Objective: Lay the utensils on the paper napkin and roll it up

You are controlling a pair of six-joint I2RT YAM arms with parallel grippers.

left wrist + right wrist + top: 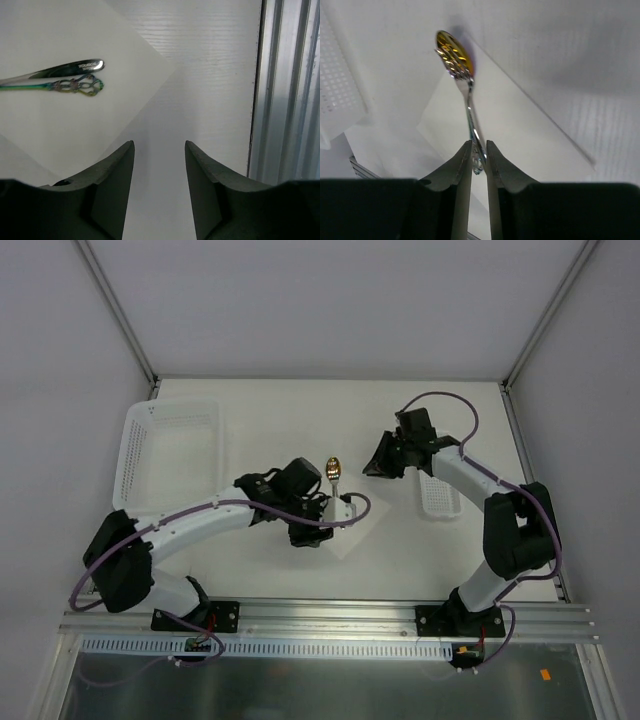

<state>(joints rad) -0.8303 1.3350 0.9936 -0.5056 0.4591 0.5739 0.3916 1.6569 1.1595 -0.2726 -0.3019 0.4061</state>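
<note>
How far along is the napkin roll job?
Done: spoon and fork lie side by side on the napkin. In hand: left gripper hangs open by the napkin's edge, holding nothing. Left: the whole roll; the napkin looks unrolled.
</note>
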